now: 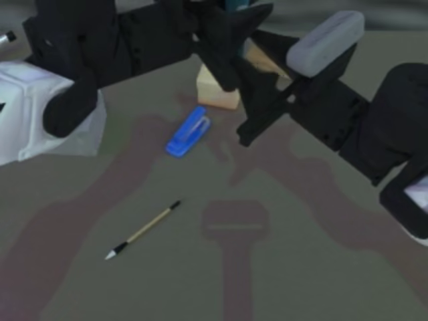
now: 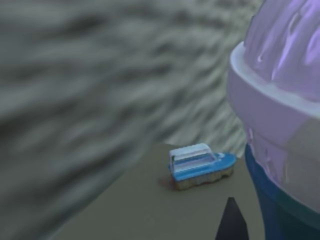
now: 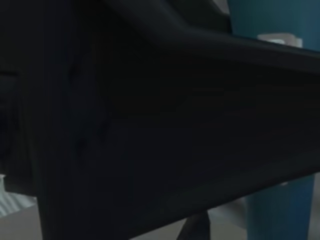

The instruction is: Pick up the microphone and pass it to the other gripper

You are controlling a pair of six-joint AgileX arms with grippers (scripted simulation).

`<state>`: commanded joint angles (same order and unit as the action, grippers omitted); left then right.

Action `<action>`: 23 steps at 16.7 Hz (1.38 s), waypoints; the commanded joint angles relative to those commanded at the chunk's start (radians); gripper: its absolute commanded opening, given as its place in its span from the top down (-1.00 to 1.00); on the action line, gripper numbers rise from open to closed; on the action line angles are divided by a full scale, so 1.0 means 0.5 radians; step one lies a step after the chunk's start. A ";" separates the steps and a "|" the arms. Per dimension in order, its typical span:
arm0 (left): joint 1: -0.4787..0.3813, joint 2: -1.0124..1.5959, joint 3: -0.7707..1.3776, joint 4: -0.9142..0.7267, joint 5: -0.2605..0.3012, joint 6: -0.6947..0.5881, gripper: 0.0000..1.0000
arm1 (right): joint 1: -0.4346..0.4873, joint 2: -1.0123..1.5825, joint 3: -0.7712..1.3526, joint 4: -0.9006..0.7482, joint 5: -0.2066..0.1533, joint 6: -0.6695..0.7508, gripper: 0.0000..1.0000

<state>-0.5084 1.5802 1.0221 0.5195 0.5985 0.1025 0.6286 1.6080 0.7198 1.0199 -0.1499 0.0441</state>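
- Microphone [image 2: 280, 100] is off the table, up at the top centre of the top view where the two arms meet; only a sliver of teal [image 1: 235, 4] shows there.
- Left wrist view: white head fills the right side of the frame close to the camera, teal body below it. Judged as held by the left gripper [image 1: 224, 50], but finger contact isn't visible, so finger state: cannot tell.
- Right gripper [image 1: 251, 120] hangs just beside the left one, over the table centre. Right wrist view is mostly dark, with teal handle [image 3: 270, 20] behind a black arm part. Finger state: cannot tell.
- Handover stage, probably.
- Risks: grippers are crowded, so fingers could clash; early release drops the mic onto the blue stapler [image 1: 188, 132] or wooden block [image 1: 215, 92] below.
- Brush [image 1: 142, 231] lies well clear.
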 joint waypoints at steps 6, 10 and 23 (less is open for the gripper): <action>0.000 0.000 0.000 0.000 0.000 0.000 1.00 | 0.000 0.000 0.000 0.000 0.000 0.000 -1.00; 0.000 0.000 0.000 0.000 0.000 0.000 1.00 | 0.000 0.000 0.000 0.000 0.000 0.000 -1.00; 0.324 -0.162 -0.137 -0.024 0.273 0.018 1.00 | -0.075 -0.492 -0.538 0.032 -0.089 0.006 -1.00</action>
